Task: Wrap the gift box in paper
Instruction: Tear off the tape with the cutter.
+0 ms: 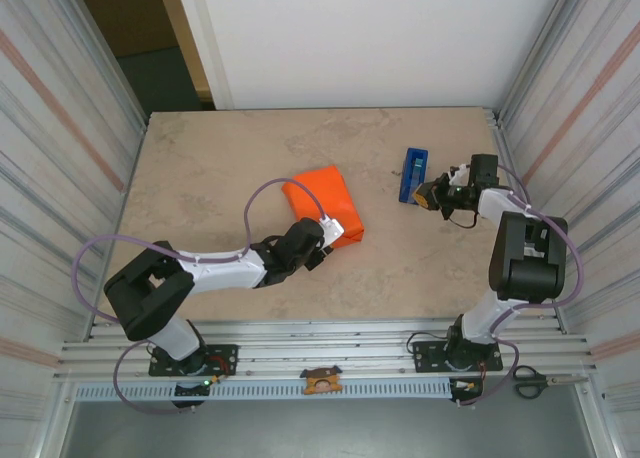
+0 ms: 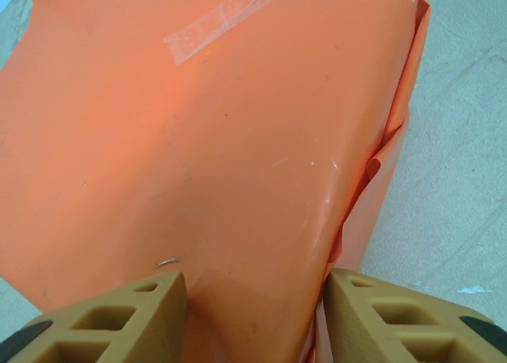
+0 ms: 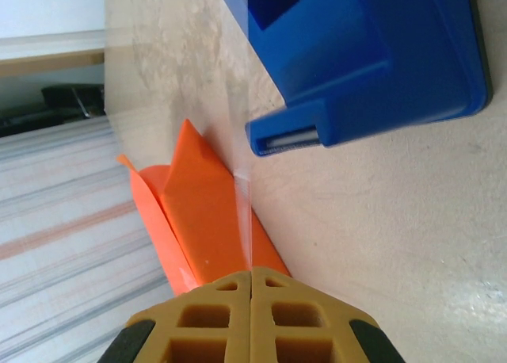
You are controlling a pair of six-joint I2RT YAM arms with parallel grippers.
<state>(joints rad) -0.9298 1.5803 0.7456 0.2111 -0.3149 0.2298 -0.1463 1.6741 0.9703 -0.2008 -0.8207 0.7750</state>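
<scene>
The orange paper (image 1: 322, 203) lies folded into a bundle mid-table; the gift box is hidden inside it. My left gripper (image 1: 325, 240) is part open at the bundle's near end, and the left wrist view shows the paper (image 2: 238, 141) between both open fingers (image 2: 135, 315) of the left gripper (image 2: 255, 299). A clear tape piece (image 2: 214, 26) sticks on the far fold. My right gripper (image 1: 425, 196) sits next to the blue tape dispenser (image 1: 413, 174). In its wrist view the right gripper (image 3: 251, 272) is shut on a clear tape strip (image 3: 244, 196) running to the dispenser (image 3: 372, 54), with the paper (image 3: 206, 212) behind.
The beige table (image 1: 200, 178) has metal side walls left and right and a white wall at the back. Scissors (image 1: 535, 381) lie on the front rail at the right. Open tabletop lies left of the bundle.
</scene>
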